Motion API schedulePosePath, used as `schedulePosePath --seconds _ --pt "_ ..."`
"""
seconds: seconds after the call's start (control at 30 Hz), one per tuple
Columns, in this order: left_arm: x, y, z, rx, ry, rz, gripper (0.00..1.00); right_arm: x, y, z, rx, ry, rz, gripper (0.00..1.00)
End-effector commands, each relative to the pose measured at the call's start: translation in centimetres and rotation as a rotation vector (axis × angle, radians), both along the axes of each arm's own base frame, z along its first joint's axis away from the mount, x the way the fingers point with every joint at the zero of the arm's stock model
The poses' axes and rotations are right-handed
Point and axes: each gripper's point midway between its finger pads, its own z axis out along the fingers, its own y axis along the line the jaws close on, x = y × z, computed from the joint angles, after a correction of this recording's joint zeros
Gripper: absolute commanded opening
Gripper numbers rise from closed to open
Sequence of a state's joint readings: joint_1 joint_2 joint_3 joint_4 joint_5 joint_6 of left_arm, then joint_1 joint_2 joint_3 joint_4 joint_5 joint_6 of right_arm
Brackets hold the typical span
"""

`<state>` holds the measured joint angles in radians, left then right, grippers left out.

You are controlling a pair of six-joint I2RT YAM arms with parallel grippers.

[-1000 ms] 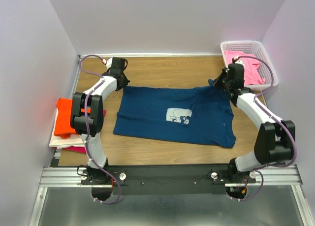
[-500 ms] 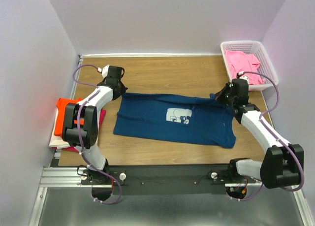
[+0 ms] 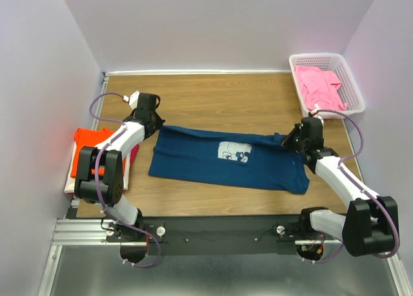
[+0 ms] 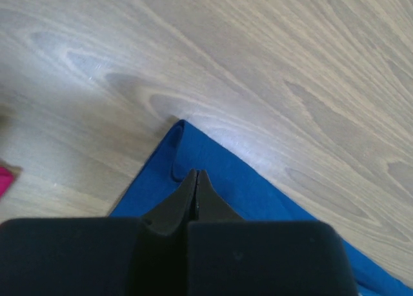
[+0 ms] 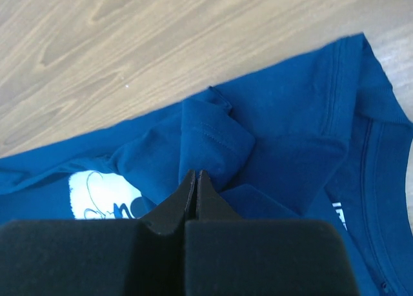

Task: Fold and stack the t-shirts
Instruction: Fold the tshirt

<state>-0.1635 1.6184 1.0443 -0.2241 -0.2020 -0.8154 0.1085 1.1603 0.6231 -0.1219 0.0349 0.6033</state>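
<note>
The navy t-shirt (image 3: pixel 206 166) with a white chest print (image 3: pixel 233 151) lies across the middle of the table, its far edge pulled towards the near side. My left gripper (image 3: pixel 156 124) is shut on its far left corner; in the left wrist view the closed gripper (image 4: pixel 195 174) pinches blue cloth (image 4: pixel 242 191). My right gripper (image 3: pixel 289 141) is shut on the bunched sleeve at the far right, and its wrist view shows the gripper (image 5: pixel 195 175) closed in folds of the shirt (image 5: pixel 290 135).
A stack with an orange tee (image 3: pixel 87 151) on top, a white one (image 3: pixel 79 187) and a magenta one (image 3: pixel 133 155) sits at the left table edge. A pink tee (image 3: pixel 319 86) lies in the white lattice basket (image 3: pixel 322 56) at the far right. Walls close in on three sides.
Both grippers have moved towards the near side, drawing the shirt's far edge with them. The shirt now shows as a narrower band, and its print still shows whole.
</note>
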Motion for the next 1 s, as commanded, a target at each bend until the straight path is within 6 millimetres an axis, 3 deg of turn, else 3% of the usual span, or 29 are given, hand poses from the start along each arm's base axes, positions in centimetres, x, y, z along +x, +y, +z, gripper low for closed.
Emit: schedulePosePath --seconds 0.0,0.4,0.7,0.97 --pt "-0.6 1.0 0.9 -0.004 -0.044 0.061 0.00 -1.3 0.3 -1.1 0.025 0.037 0.000 0.01" --pt "-2.6 1.7 0.1 -0.006 -0.047 0.104 0.00 -2.8 -0.2 -1.6 0.034 0.049 -0.036 0.00" --pt "-3.3 2.1 1.0 -0.005 -0.073 0.120 0.00 -3.5 -0.7 -1.2 0.024 0.049 -0.066 0.00" --pt "-4.3 2.1 -0.5 -0.012 -0.046 0.121 0.00 -4.9 -0.7 -3.2 0.042 0.104 -0.080 0.00"
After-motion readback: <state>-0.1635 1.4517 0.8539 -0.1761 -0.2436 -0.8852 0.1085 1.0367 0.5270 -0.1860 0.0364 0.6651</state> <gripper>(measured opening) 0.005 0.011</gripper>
